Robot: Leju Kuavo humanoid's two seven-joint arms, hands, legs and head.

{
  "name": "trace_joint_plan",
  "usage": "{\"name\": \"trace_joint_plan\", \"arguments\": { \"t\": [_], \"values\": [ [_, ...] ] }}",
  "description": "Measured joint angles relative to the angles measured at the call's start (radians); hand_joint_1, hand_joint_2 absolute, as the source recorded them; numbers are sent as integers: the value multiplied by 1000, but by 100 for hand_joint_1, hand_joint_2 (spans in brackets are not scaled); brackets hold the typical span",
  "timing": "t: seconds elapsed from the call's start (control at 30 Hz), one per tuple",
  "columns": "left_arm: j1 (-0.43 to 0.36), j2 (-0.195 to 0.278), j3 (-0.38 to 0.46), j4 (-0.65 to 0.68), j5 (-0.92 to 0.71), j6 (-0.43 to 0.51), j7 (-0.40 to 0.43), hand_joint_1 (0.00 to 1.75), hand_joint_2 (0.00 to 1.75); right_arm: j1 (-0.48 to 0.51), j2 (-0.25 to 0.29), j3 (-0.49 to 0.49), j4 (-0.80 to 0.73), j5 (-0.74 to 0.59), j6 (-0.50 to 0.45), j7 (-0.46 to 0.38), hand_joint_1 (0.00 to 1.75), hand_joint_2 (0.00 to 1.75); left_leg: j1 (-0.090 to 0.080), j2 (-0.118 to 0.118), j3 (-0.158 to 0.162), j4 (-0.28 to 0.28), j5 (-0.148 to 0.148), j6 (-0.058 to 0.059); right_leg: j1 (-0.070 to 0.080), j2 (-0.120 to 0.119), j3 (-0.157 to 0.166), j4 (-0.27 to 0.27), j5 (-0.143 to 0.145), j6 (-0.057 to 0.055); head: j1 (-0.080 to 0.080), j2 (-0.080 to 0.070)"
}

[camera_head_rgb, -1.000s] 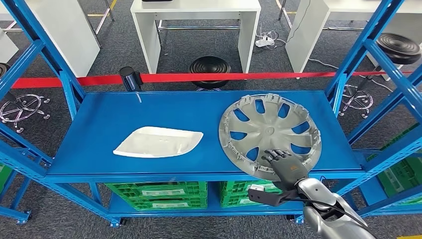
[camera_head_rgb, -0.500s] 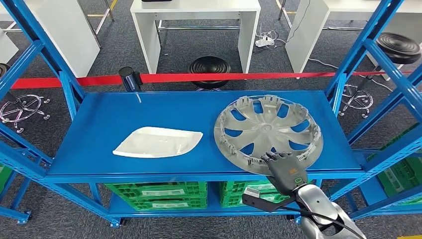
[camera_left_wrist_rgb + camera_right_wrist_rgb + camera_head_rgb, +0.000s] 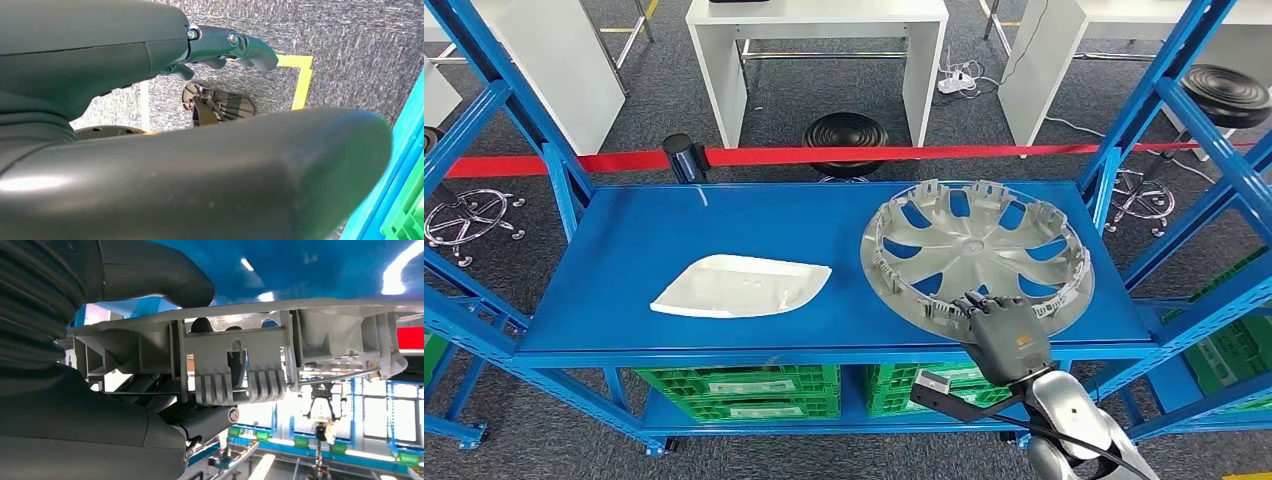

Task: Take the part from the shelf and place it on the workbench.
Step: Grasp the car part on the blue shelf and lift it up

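right hand (image 3: 1004,335) gripping wheel cover (image 3: 977,255), seemingly tilted

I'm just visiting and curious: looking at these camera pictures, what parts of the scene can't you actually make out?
- Head view: the right hand covers the near rim of the hubcap, so its grip underneath is hidden.
- Head view: the shelf hides most of the green crates below.
- Left wrist view: the left hand blocks most of the floor; what the dark object there is cannot be told.
- Right wrist view: the bright background is blurred.
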Motion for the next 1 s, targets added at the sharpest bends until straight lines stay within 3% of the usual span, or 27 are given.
{"name": "trace_joint_plan", "arguments": {
  "t": [0.13,0.3,0.33,0.4,0.43,0.47,0.7,0.83,1.0],
  "values": [
    [0,1,0,0,-5,0,-10,0,0,4,19,-26,1,-83,-77,-32,175,175,0,0,0,0,0,0,0,0,0,0,0,0,0,0],
    [-1,7,0,0,-35,1,-33,0,0,-19,80,-128,29,-281,-188,-129,175,175,0,0,0,-1,0,0,0,0,0,0,0,0,0,0],
    [-1,8,0,0,-44,2,-42,0,44,-28,95,-155,35,-328,-196,-156,175,175,0,0,0,-1,0,0,0,0,0,0,0,0,0,0],
    [-1,12,0,0,-60,3,-63,0,44,-37,120,-203,40,-446,-192,-230,175,175,0,0,0,-1,0,0,0,0,0,0,0,0,0,0],
    [0,14,0,0,-66,4,-73,0,44,-39,131,-224,40,-513,-180,-275,175,175,0,0,0,-1,0,0,0,0,0,0,0,0,0,0],
    [0,17,0,0,-71,3,-82,0,0,-38,142,-241,38,-577,-163,-320,175,175,0,0,0,-1,0,0,0,0,0,0,0,0,0,0],
    [1,36,0,0,-90,-12,-124,0,0,-6,198,-298,-70,-1031,74,-544,175,175,0,-1,1,-3,0,-1,0,0,-1,0,-1,-2,0,0],
    [1,44,0,0,-90,-27,-125,0,0,11,205,-312,-156,-1185,202,-573,175,175,0,-1,1,-3,-1,-2,0,0,-1,0,-2,-3,0,0],
    [-1,50,0,-1,-89,-31,-125,0,0,26,209,-327,-212,-1236,261,-584,175,175,0,0,2,-3,-1,-2,0,0,0,0,-2,-3,0,0]
  ]
}}
